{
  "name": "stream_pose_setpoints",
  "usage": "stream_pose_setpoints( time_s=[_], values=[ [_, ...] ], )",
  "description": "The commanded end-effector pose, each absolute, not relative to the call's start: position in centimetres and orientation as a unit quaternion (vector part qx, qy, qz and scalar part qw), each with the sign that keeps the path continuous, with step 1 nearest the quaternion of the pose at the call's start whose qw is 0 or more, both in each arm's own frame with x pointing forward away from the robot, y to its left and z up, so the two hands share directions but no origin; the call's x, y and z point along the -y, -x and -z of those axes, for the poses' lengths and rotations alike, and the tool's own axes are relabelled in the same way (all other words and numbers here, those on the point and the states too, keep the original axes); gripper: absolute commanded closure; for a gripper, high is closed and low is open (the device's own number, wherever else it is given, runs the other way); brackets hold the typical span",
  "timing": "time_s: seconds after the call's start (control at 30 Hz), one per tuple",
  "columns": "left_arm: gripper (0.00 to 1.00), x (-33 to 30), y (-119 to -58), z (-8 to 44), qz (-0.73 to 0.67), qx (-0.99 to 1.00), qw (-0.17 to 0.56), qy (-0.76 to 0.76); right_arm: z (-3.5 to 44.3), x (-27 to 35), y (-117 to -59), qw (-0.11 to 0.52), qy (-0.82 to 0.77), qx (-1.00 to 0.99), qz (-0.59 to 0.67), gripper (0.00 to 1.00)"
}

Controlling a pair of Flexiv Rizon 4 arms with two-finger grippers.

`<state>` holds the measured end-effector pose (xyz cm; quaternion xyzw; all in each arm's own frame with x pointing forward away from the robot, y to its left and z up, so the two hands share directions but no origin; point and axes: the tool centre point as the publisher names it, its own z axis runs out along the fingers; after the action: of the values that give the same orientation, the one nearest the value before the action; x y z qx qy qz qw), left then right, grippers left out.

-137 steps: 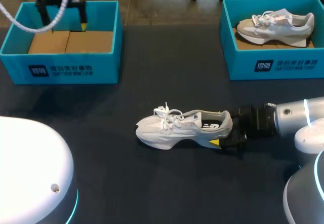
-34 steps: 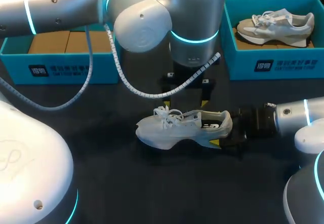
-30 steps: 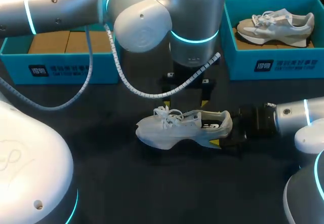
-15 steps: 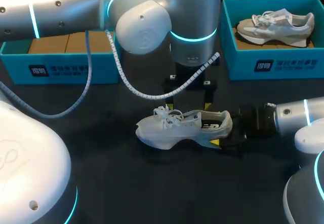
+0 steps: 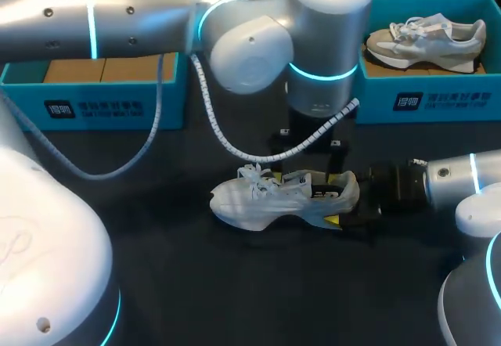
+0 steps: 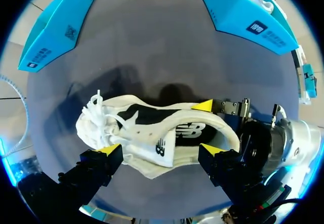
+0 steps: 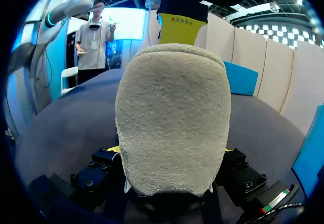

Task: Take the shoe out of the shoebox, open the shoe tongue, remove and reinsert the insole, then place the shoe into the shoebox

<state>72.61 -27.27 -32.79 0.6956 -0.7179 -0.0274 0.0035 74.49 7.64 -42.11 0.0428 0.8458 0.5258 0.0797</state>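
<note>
A white shoe (image 5: 274, 197) sits upright in the middle of the dark table, toe to the left. My right gripper (image 5: 342, 201) is shut on its heel. In the right wrist view the heel (image 7: 172, 112) fills the space between the gripper's (image 7: 169, 150) fingers. My left arm comes across from the left, and its gripper (image 5: 307, 166) hangs open just over the shoe's opening. In the left wrist view the shoe (image 6: 152, 138) lies under the left gripper's (image 6: 161, 150) spread fingers, with the black insole (image 6: 152, 116) showing inside.
A blue shoebox (image 5: 94, 103) with brown cardboard inside stands at the back left. At the back right, a second blue shoebox (image 5: 423, 99) holds a grey and white shoe (image 5: 427, 37). The left arm's elbow (image 5: 258, 48) looms over the table's middle.
My left arm has shifted right and come down closer to the shoe, its gripper still open. The shoe and the right gripper on its heel have not moved.
</note>
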Motion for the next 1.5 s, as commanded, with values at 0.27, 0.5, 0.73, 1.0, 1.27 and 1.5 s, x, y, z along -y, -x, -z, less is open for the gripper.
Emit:
stream_pose_setpoints(
  time_s=[0.27, 0.5, 0.73, 1.0, 1.27, 1.5],
  values=[
    [0.0, 28.1, -71.9, 34.7, 0.049, 0.715, -0.027, -0.697, 42.3, -7.9, -74.7, 0.08, -0.043, -0.848, -0.522, 1.0],
    [0.0, 27.5, -71.9, 35.3, 0.052, 0.702, -0.054, -0.708, 42.3, -7.9, -74.7, 0.08, -0.043, -0.848, -0.522, 1.0],
    [0.0, 26.4, -72.3, 35.8, 0.073, 0.693, -0.074, -0.713, 42.3, -7.9, -74.7, 0.08, -0.043, -0.848, -0.522, 1.0],
    [0.0, 25.0, -72.8, 36.1, 0.093, 0.686, -0.109, -0.713, 42.3, -7.9, -74.7, 0.08, -0.043, -0.848, -0.522, 1.0],
    [0.0, 23.4, -72.7, 35.7, 0.119, 0.695, -0.142, -0.695, 42.3, -7.9, -74.7, 0.08, -0.043, -0.848, -0.522, 1.0],
    [0.0, 22.1, -73.3, 34.2, 0.118, 0.695, -0.131, -0.697, 42.3, -7.9, -74.7, 0.08, -0.043, -0.848, -0.522, 1.0]
  ],
)
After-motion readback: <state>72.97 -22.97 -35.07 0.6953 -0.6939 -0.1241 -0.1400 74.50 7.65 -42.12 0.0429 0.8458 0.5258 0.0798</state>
